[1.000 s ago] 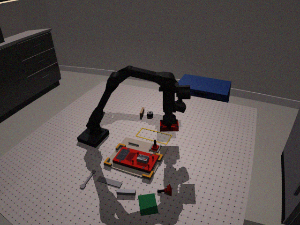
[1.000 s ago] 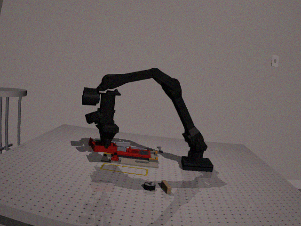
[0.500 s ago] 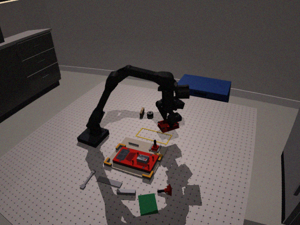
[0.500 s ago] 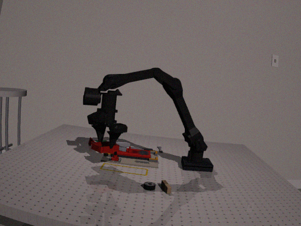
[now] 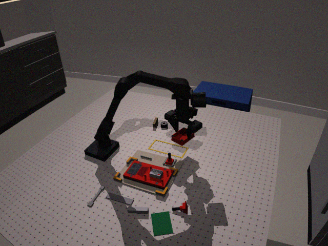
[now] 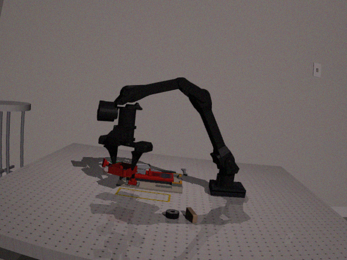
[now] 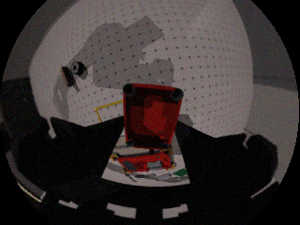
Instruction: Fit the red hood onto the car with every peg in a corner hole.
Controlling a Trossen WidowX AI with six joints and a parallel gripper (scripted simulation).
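The red hood (image 5: 178,140) (image 6: 116,170) (image 7: 155,112) hangs above the table, beyond the yellow outline in the top view. Its hollow side faces up towards the wrist camera, and its roof faces down. My gripper (image 5: 183,134) (image 6: 123,165) (image 7: 150,122) is shut on the hood, one finger at each of two opposite walls. The red chassis (image 5: 143,171) (image 6: 158,176) sits in the jig (image 5: 157,157) (image 6: 148,186), away from the hood. The grey engine block (image 5: 156,173) is on its deck with dark pegs (image 5: 145,178) around it. The exterior view partly hides the deck.
A red-based black knob (image 5: 169,160) stands at the jig's edge; another (image 5: 184,207) lies near a green plate (image 5: 162,223). Grey bars (image 5: 119,199) (image 5: 137,209) and a wrench (image 5: 96,196) lie beside the jig. A black ring (image 6: 172,214) and tan block (image 6: 191,214) stand together.
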